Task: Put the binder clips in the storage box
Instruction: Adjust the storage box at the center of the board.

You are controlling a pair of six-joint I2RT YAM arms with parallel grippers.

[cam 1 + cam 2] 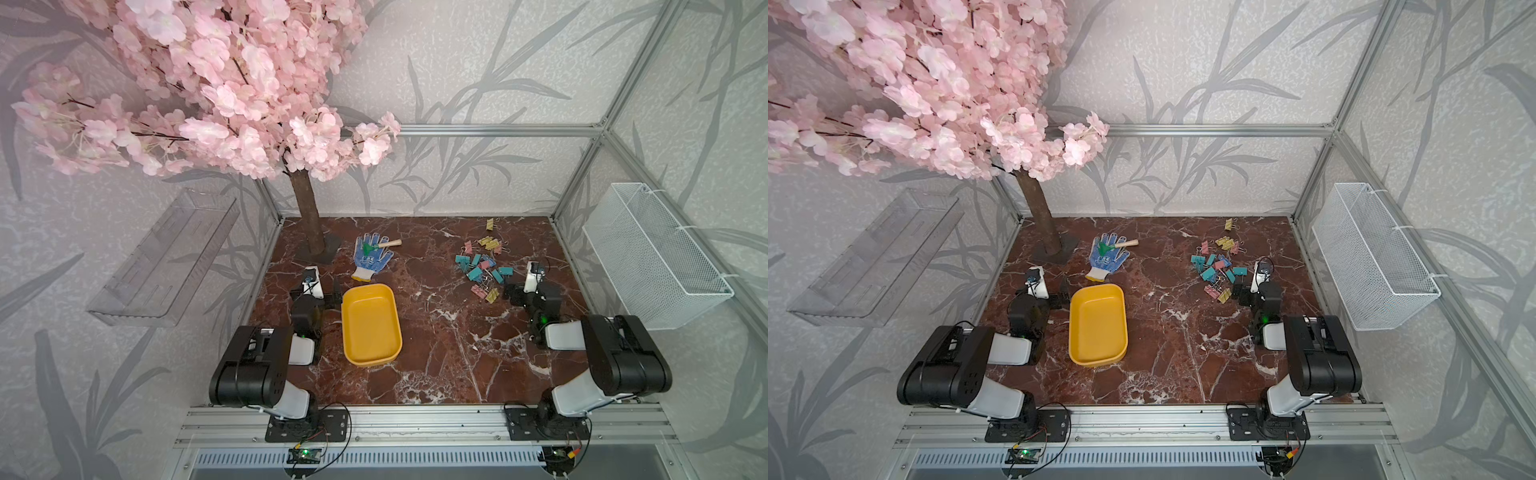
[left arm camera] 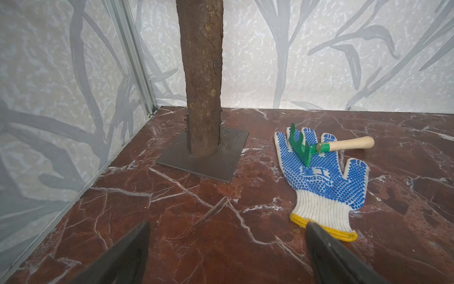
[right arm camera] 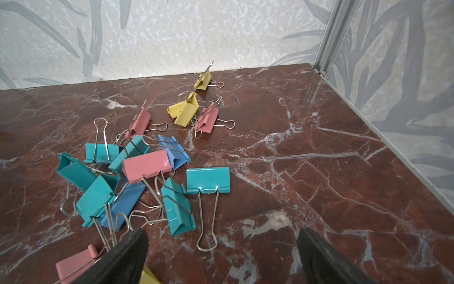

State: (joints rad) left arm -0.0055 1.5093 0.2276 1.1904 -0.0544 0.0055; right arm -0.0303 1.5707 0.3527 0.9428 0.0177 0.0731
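Marble bench [image 1: 436,353]: front corners hidden behind the arms. Yellow storage box [image 1: 370,324] left of centre, long axis front-to-back. Arms folded low. Jaws wide on left tool [image 2: 227,225], beside box's far left corner. Same on right tool [image 3: 221,231], at near edge of binder clips [image 3: 147,166], scattered right-rear, pointing every way; two half-hidden under that tool.

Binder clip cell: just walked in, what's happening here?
Nothing is held yet. The binder clips lie in a loose pile on the marble table, and the yellow storage box is empty. The right gripper is open and low at the pile's near edge, with a teal clip just ahead of it. The left gripper is open beside the box's far corner on its own side, holding nothing.
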